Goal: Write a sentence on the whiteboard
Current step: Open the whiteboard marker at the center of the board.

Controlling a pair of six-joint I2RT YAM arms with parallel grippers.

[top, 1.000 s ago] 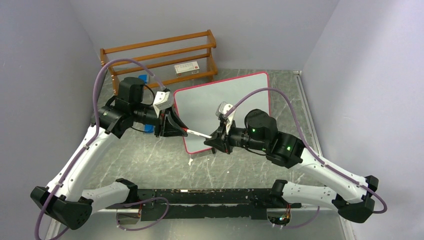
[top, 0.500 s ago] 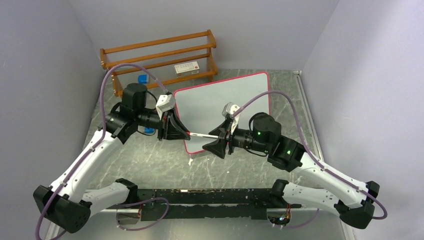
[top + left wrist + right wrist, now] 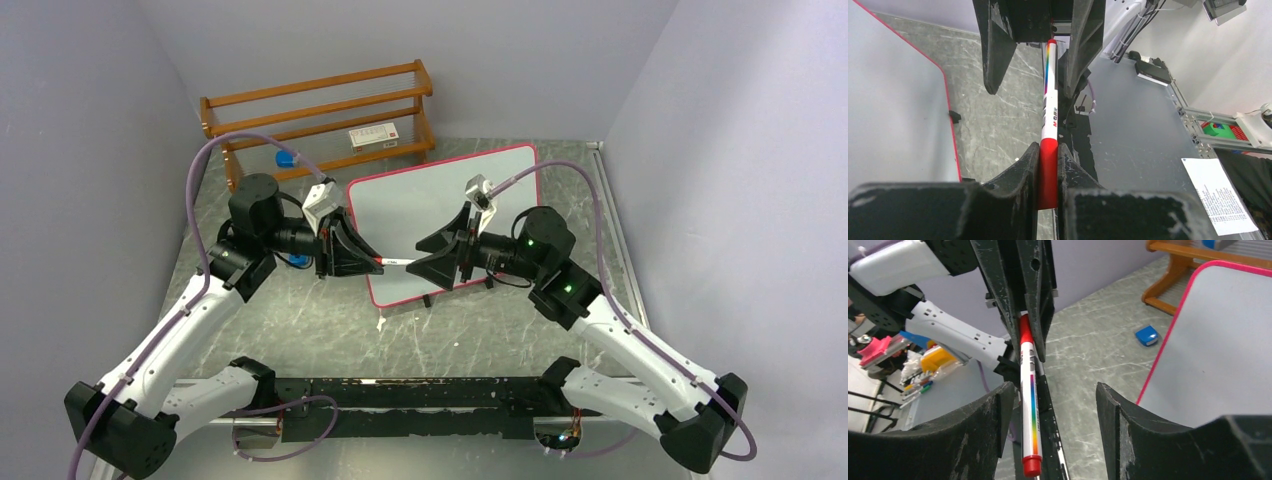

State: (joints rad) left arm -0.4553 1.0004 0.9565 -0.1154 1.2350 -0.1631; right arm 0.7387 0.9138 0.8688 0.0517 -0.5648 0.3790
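- Far left at the back, a wooden rack (image 3: 318, 110) is parked against the wall, with a small white box (image 3: 373, 136) sat on its lower shelf.
- In front of the rack, a blue block (image 3: 1148, 335) is lying on the grey marbled table (image 3: 300, 320), just off the whiteboard's left edge.
- The left gripper (image 3: 1048, 150) is squeezed tight on the red cap end of a marker (image 3: 1049, 107). The cap is pinched between both fingers (image 3: 1020, 172), no gap to be seen.
- The marker is held roughly level in the air, with a white barrel, a rainbow stripe and red at both ends. It's pointed across towards the other arm.
- The right gripper (image 3: 414, 260) is spread wide, one finger on each side of the marker's free end. The marker sits just beside one of those fingers, but whether it's actually touching can't be told.
- The whiteboard (image 3: 470, 175) is propped up at a slant on the table, with a pink-red rim and rounded corners. It's in front of the rack and a bit right of centre, and the two grippers meet over its near left corner. The face that can be seen is plain white.
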